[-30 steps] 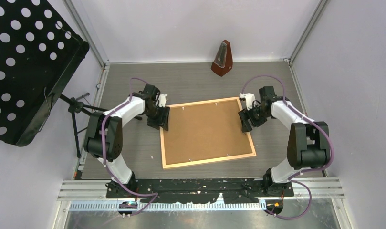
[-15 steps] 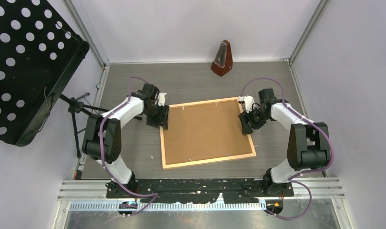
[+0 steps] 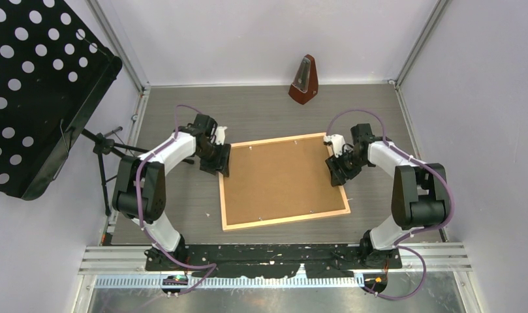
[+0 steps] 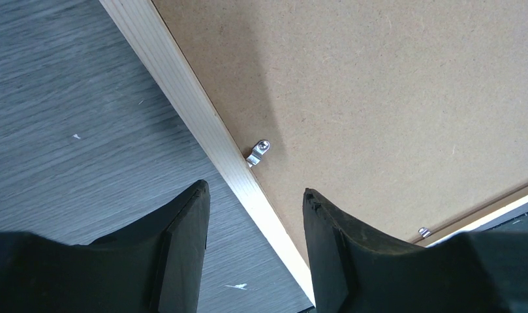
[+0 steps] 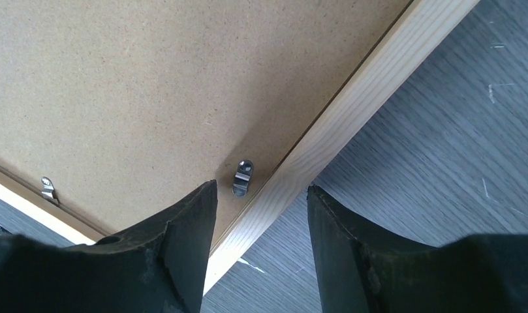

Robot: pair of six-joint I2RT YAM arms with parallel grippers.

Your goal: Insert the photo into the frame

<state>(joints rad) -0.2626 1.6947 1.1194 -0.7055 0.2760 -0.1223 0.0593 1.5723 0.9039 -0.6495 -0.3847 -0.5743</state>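
Over the face-down frame, left gripper and right gripper hover, fingers apart, at 2 backing clips; each clip likely needs turning next.

- The frame: thin pale-wood rectangle, lying flat, back side up, with a brown board filling it.
- Its left rail runs between the left gripper's spread jaws, and its right rail between the right gripper's.

One wooden frame, one brown backing board, one metronome, one music stand, two pincers: left pincer, right pincer
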